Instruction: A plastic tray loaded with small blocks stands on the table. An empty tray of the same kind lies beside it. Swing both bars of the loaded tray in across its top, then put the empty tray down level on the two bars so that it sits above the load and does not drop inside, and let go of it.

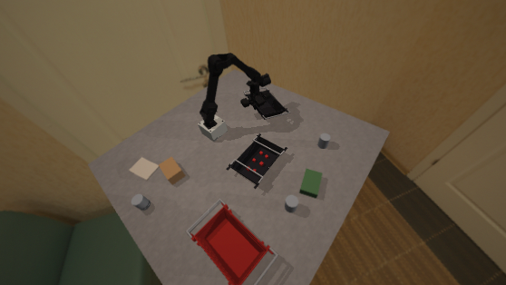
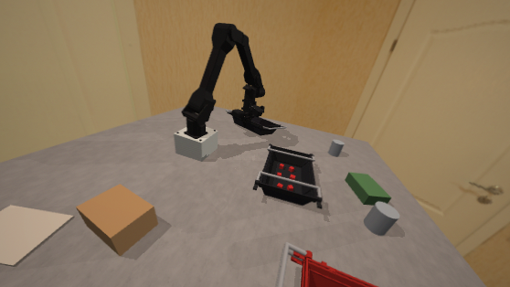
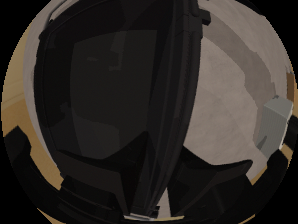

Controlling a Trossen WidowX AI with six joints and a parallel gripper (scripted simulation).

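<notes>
The loaded tray point(image 1: 243, 175) point(image 2: 289, 195) is black and stands mid-table with small red blocks point(image 1: 261, 163) point(image 2: 292, 176) on its floor. Its near wire bar point(image 1: 247, 169) point(image 2: 290, 179) and far wire bar point(image 1: 269, 146) point(image 2: 291, 154) both lie in across its top. The empty tray point(image 1: 274, 107) point(image 2: 264, 126) point(image 3: 115, 75), also black, is at the back beyond the arm's base, its bars out over its ends. My gripper point(image 1: 258, 101) point(image 2: 252, 114) point(image 3: 155, 136) points down and is shut on one side wall of the empty tray. The arm hides part of that tray in the top and exterior views.
A red tray point(image 1: 233, 242) point(image 2: 335, 276) with its bars out is at the front. A green block point(image 1: 311, 181) point(image 2: 366, 187) and grey cylinders point(image 1: 291, 203) point(image 1: 324, 141) point(image 2: 381, 218) are on the right. An orange block point(image 1: 171, 170) point(image 2: 118, 215) and a pale flat square point(image 1: 143, 168) point(image 2: 27, 233) are on the left.
</notes>
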